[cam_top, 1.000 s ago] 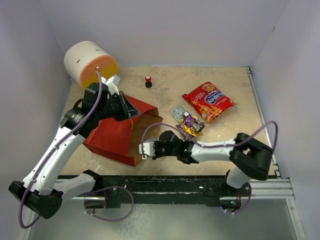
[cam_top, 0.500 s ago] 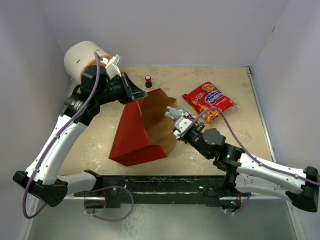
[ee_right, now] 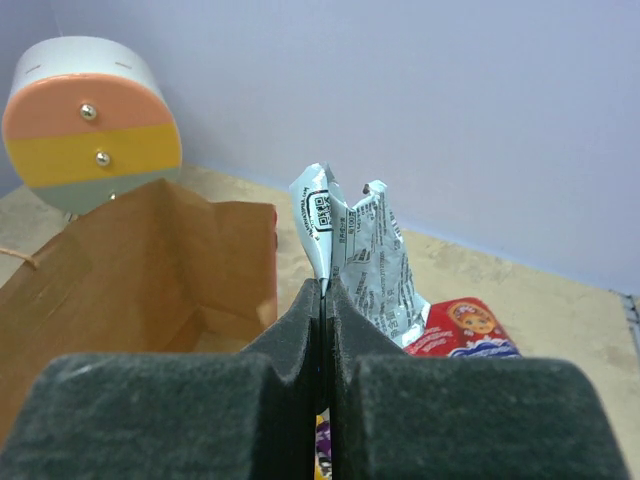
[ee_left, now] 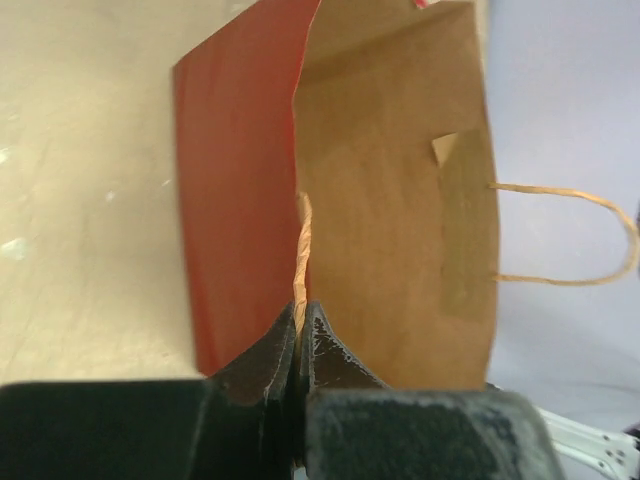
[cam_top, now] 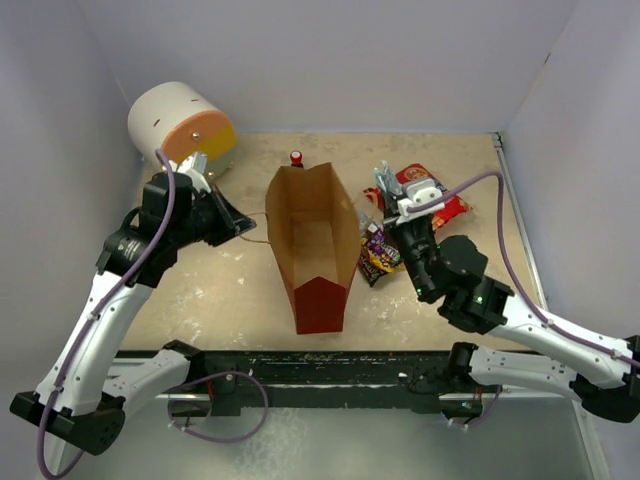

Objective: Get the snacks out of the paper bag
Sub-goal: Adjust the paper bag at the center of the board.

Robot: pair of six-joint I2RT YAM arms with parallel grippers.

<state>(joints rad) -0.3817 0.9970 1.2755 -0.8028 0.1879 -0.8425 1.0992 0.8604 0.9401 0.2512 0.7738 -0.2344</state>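
The red paper bag stands upright mid-table with its brown inside open to the top view and nothing showing in it. My left gripper is shut on its near twine handle, left of the bag. My right gripper is shut on a silver candy packet, held up just right of the bag's rim. The packet also shows in the top view. The red chip bag lies behind it, also in the right wrist view. Purple-brown and yellow packets lie beside the bag.
A white cylinder with an orange-yellow face stands at the back left, also in the right wrist view. A tiny red-and-black knob sits behind the bag. Walls close in on three sides.
The bag went from lying on its side to standing upright. My left gripper moved left with the handle. My right gripper came out of the bag with the silver packet, up and to the right.
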